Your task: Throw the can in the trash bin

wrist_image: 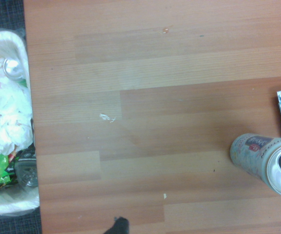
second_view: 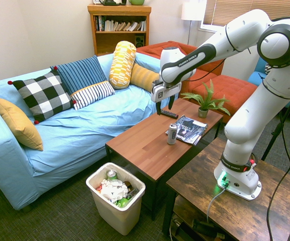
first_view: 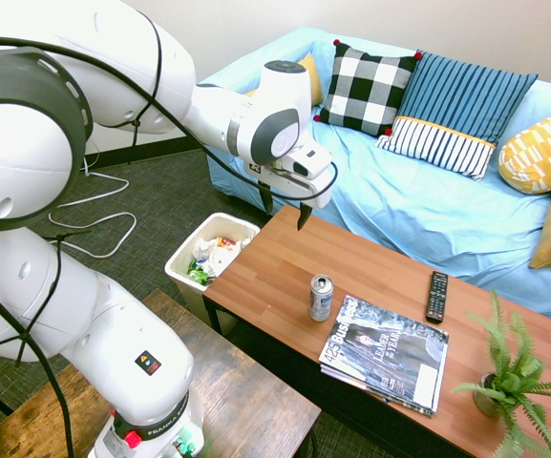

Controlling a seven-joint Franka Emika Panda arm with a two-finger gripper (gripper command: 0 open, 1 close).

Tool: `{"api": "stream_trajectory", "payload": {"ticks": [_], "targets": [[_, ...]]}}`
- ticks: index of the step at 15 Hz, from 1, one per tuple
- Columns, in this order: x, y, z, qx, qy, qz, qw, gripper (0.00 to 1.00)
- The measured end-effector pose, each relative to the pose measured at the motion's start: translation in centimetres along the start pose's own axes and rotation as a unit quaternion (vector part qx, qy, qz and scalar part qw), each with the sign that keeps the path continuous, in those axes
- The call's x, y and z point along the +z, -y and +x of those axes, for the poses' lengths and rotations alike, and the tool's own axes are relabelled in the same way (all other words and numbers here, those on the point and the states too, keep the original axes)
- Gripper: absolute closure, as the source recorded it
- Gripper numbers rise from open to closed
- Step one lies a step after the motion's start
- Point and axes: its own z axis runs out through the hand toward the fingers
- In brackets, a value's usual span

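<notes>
White arm, dark fingers: the gripper (first_view: 286,202) hangs above the wooden bench (first_view: 285,267), pointing straight down with its fingers spread apart and nothing between them. It sits over bare wood near the bench end closest to the bin, well above the surface, so my read is it's at the very start of the job and hasn't gone for anything yet.

Moving outward, the can (first_view: 321,298) stands upright on the bench, apart from the gripper and further along toward the middle. The wrist view looks down on its opened top with the pull-tab hole showing. It's just beside a stack of magazines (first_view: 386,354), close enough that the fingers probably want to come down on the sides facing away from the stack, or they'll nudge the paper. Upright and out in the open otherwise, so it should be an easy top-down grab.

Past the magazines there's a remote (first_view: 436,296) and a small potted fern (first_view: 510,380) at the far end, neither in the way.

The trash bin (second_view: 137,185) stands on the floor right against the short end of the bench, below its edge. It's already partly filled with crumpled paper, some green wrappers and at least 1 other can. Being parked right under that edge makes sense: lift, swing past the edge, let go.

Behind all this is a sofa with a blue cover (first_view: 418,205) and cushions.
</notes>
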Motion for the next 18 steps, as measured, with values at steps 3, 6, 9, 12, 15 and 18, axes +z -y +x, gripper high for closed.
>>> {"api": "stream_trajectory", "payload": {"ticks": [3,6,9,12,15,18], "targets": [[0.1,0.3,0.2,0.002,-0.005,0.006,1.000,0.00],[0.5,0.5,0.5,0.012,-0.011,0.010,1.000,0.00],[1.3,0.3,1.1,0.027,-0.013,0.006,1.000,0.00],[2.8,-0.4,2.4,0.041,-0.012,-0.003,0.999,0.00],[4.9,-1.4,3.9,0.057,-0.007,-0.011,0.998,0.00],[7.9,-2.2,5.2,0.073,-0.002,-0.023,0.997,0.00]]}}
